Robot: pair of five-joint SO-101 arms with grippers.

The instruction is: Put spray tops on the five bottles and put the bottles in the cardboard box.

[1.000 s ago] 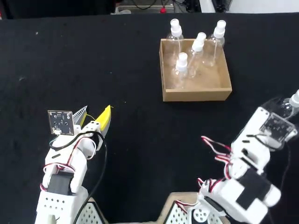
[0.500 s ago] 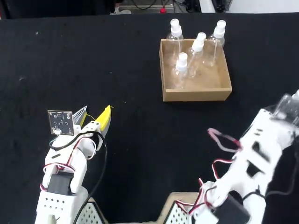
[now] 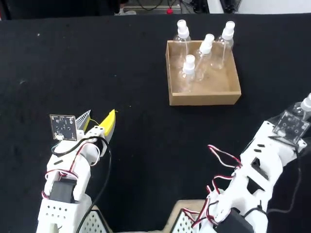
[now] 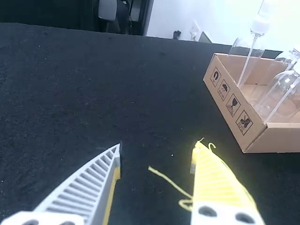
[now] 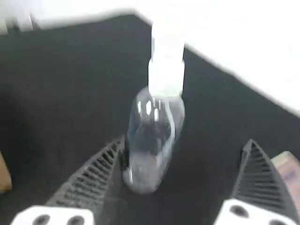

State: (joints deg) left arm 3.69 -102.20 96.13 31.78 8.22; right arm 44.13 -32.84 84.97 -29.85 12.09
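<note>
- Noting black table (image 3: 58, 58), bearing cardboard box (image 3: 204, 99) at its far side.
- Barely shifting vs a sec ago: right arm (image 3: 257, 170), near-right of box, now at fifth bottle (image 5: 154, 136).
- Staying put near-left of box, well apart: left arm (image 3: 73, 165), w/ left gripper (image 4: 156, 150) gaping, gripping nothing.
- Standing upright inside box w/ spray tops on: four bottles (image 3: 206, 48), so 4 of 5 looking done.
- Standing upright right of box, well apart, top already on: fifth bottle.
- Straddling that bottle w/ jaws spread wide, not yet clamping: right gripper (image 5: 185, 145). Bottle sitting closer to one finger; touching or not, can't tell.
- Meaning approach prob. finishing. Closing on bottle, then carrying it to box, remaining.
</note>
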